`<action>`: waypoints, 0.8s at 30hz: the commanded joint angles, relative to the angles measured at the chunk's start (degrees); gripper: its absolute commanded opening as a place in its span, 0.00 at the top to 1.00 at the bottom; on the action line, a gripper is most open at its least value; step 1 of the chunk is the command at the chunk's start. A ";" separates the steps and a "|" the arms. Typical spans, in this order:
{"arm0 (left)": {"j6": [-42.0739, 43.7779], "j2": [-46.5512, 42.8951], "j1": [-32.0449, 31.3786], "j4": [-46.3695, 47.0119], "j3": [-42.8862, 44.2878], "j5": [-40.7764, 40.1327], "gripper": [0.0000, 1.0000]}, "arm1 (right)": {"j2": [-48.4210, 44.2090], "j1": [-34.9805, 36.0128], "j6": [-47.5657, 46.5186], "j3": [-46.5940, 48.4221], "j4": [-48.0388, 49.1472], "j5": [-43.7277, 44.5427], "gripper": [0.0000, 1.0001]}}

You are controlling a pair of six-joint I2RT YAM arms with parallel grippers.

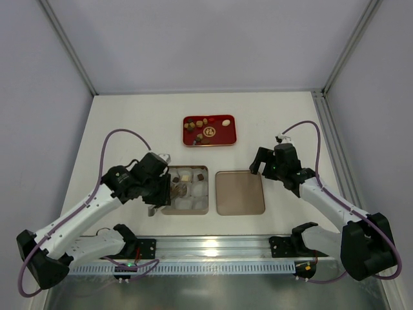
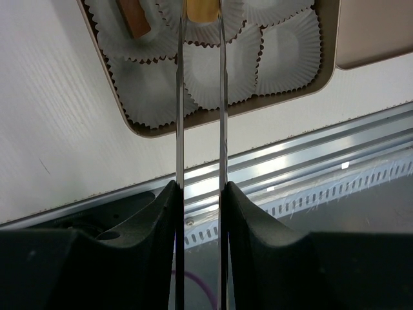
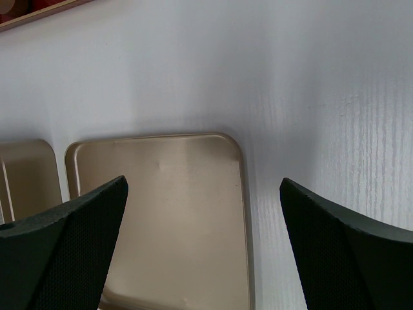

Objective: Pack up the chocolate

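Left gripper [image 2: 201,19] was clamped on tan chocolate [image 2: 201,6] over paper cups [image 2: 219,71].
Right gripper [image 3: 203,184] was spread wide above gold lid [image 3: 174,213].

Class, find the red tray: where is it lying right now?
In the top view, the red tray lies centrally toward the far side, just behind the gold tin and the flat gold lid, with loose chocolates on it.
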 commanded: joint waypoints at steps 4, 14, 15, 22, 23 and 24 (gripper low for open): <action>-0.69 0.70 -0.35 2.90 -0.42 0.21 0.67 | 0.02 0.44 0.27 1.22 2.28 0.72 0.00; -1.04 1.49 -0.44 3.87 -0.78 -1.28 0.64 | 0.02 0.35 0.45 0.87 2.80 0.46 0.00; -1.04 1.49 -0.44 3.87 -0.78 -1.20 0.64 | 0.02 0.35 0.45 0.87 2.80 0.37 0.00; -1.04 2.28 -0.61 4.31 -0.69 -1.11 0.64 | -0.07 0.35 0.36 0.69 2.98 0.55 0.00; -1.04 2.37 -0.70 4.22 -0.60 -1.11 0.64 | -0.07 0.35 0.45 0.69 2.89 0.55 0.00; -1.04 2.46 -0.79 4.14 -0.43 -1.11 0.63 | -0.07 0.35 0.36 0.60 2.89 0.46 0.00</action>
